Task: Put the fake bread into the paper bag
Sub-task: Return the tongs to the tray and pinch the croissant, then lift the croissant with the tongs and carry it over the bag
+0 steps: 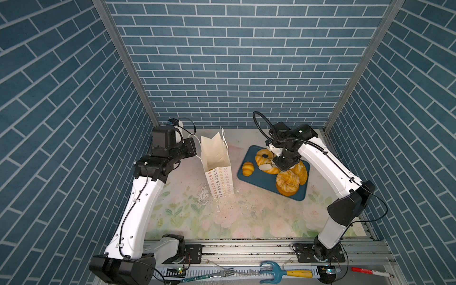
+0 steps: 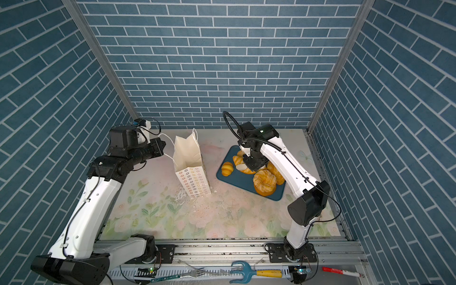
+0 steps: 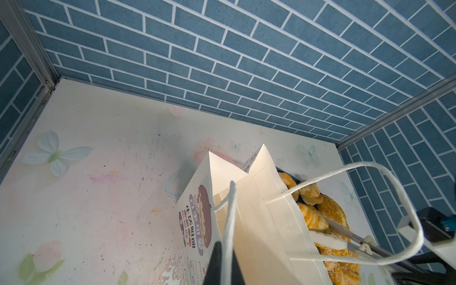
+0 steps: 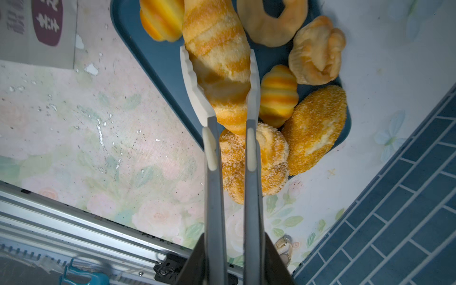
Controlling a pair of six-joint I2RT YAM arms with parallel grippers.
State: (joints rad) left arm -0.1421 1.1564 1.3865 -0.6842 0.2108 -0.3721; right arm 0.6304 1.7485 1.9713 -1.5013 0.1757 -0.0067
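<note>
The right gripper (image 1: 283, 165) is closed round the handles of a pair of tongs (image 4: 214, 197). The tongs' white tips (image 4: 195, 86) are pressed against both sides of a long striped roll (image 4: 217, 56). That roll lies over the blue tray (image 4: 153, 56), right of centre in both top views. I cannot tell whether it has left the tray.

The rest of the bread on the tray is piled around it: a ring doughnut (image 4: 271, 24), a small ridged roll (image 4: 277, 96), two crumb-coated buns, a twisted roll and a small croissant (image 1: 247, 168). The paper bag (image 1: 218, 180) stands upright just left of the tray, mouth up. A bit of bread shows inside it, just behind the front rim.

The left gripper (image 1: 192, 149) is pinched shut on one cord handle (image 3: 229, 222), pulling it towards the left of the frame.

What could go wrong:
- The tips hold only the near half of the roll, and the far end sticks out past them. It could swing or slide out on the way over.
- The bag's mouth is narrow with folded-in sides. A long roll brought in crosswise could catch the rim and push the bag over, since one handle is all that steadies it.
- The loose second handle (image 3: 394, 185) loops out on the tray side, where the tongs could snag it.
- A lift could drag the neighbouring ridged roll, which touches the held one.
</note>
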